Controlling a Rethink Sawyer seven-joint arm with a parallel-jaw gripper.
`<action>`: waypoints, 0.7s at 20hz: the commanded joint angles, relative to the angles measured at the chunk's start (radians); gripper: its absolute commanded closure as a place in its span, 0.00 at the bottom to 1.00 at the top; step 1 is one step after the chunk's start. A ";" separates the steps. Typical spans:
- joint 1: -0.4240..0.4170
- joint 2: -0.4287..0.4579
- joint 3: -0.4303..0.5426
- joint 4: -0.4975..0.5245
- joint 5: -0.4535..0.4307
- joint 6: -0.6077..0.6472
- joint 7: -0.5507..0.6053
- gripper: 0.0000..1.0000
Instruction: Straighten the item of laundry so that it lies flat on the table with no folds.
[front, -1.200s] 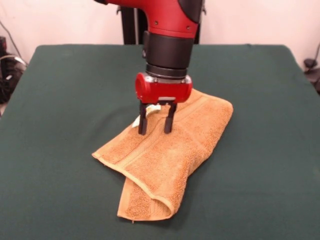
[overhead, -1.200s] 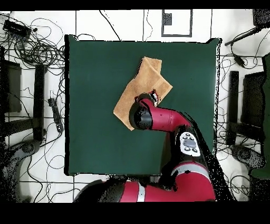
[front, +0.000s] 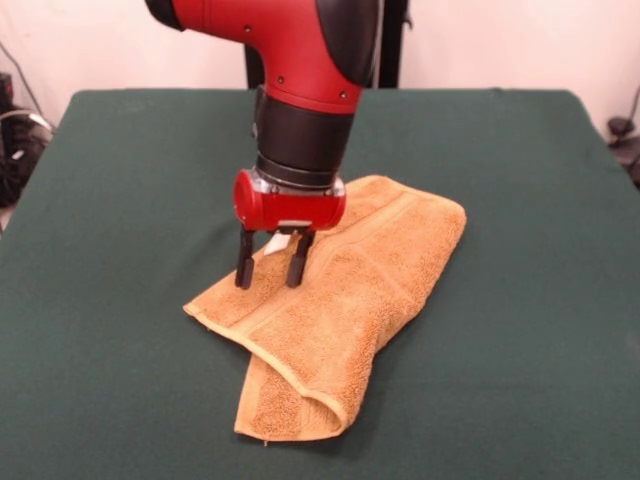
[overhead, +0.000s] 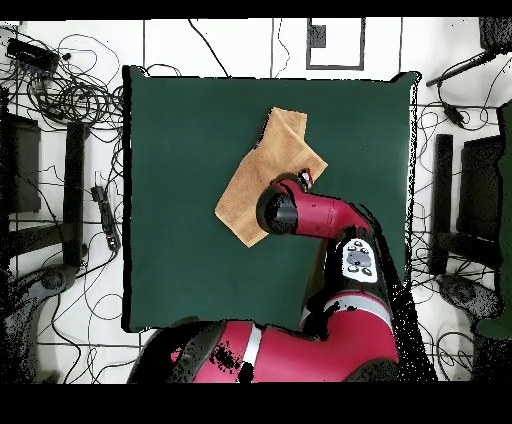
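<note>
The orange-tan towel (front: 345, 290) lies crumpled near the middle of the green table (front: 110, 320). Its near end is folded over on itself into a thick doubled flap (front: 290, 400), and a border band runs along the fold. My gripper (front: 270, 272) points down at a slant over the towel's left part. Its two black fingers (front: 245, 262) stand apart, with the tips at the cloth and nothing between them. In the overhead view the towel (overhead: 262, 170) lies slanted on the table (overhead: 180, 220), and the arm covers its lower right part; only a bit of the gripper (overhead: 304, 180) shows.
Cables and dark equipment (overhead: 70, 90) lie on the floor around the table. The red arm (overhead: 330, 220) reaches over the table from the base side. The green cloth around the towel is bare out to the table edges.
</note>
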 joint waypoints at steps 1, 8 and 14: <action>0.008 -0.030 0.054 0.076 0.044 0.081 0.218 0.00; -0.003 -0.116 0.060 0.228 0.033 0.006 0.266 0.00; 0.009 -0.104 0.051 0.229 0.047 -0.011 0.270 0.00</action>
